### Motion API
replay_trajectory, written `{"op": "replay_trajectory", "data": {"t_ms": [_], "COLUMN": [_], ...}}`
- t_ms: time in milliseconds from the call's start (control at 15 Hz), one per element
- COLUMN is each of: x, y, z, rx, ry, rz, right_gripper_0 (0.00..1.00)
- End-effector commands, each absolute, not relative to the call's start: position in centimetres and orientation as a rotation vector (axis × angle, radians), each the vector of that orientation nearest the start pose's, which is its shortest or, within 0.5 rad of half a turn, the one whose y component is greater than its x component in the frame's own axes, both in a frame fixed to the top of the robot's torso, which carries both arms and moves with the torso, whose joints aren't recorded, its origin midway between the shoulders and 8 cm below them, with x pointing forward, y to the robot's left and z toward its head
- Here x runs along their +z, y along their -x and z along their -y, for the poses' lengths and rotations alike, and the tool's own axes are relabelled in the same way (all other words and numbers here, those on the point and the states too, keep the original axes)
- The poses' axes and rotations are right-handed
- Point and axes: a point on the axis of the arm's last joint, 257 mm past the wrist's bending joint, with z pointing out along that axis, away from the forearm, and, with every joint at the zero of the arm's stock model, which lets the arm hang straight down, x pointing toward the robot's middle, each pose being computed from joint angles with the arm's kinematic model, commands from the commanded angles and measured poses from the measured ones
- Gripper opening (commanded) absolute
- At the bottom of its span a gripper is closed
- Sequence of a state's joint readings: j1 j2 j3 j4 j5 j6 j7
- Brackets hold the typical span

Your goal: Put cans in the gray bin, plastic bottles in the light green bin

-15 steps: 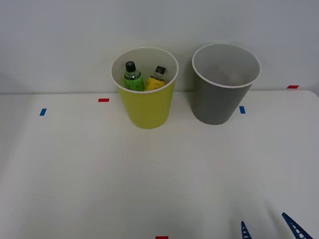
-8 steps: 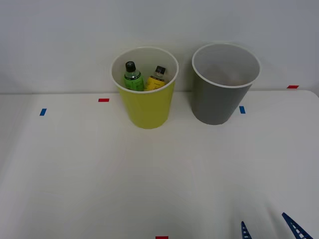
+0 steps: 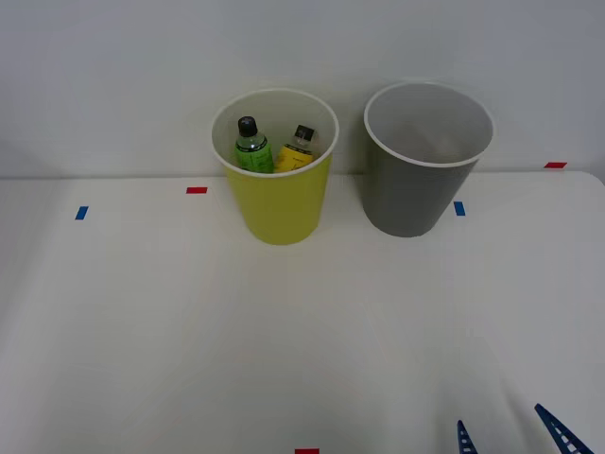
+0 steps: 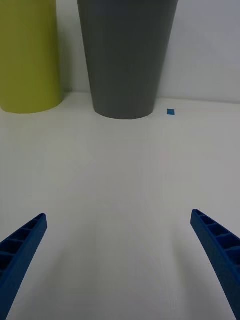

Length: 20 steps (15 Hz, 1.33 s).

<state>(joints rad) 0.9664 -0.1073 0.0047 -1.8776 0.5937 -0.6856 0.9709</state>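
Note:
The light green bin stands at the back of the table, left of centre, and its side wall also shows in the wrist view. Two black-capped plastic bottles stand inside it: a green-labelled one and a yellow-labelled one. The gray bin stands to its right; no cans show in the white inside that I can see. Its gray wall faces the wrist camera. My right gripper is open at the table's near right edge, holding nothing, well short of both bins. My right gripper has its blue fingers spread wide.
The white table reaches to a white wall behind the bins. Small tape marks lie on it: red, blue, blue, red and red at the near edge. The blue mark lies beside the gray bin.

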Motion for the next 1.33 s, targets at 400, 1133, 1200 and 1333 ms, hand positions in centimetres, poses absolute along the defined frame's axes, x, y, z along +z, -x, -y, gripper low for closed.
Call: {"op": "replay_trajectory", "data": {"t_ms": [400, 1133, 1200, 1333], "x": [-29.74, -29.74, -29.74, -29.74], "y": [-23.29, -23.29, -23.29, -23.29], "z": [25.12, 25.12, 25.12, 25.12], "rx": [0.066, 0.066, 0.066, 0.066], "ry": [0.183, 0.183, 0.183, 0.183], "rz": [-1.64, -1.64, -1.64, -1.64], "right_gripper_0": [1.0, 1.0, 1.0, 1.0]}}
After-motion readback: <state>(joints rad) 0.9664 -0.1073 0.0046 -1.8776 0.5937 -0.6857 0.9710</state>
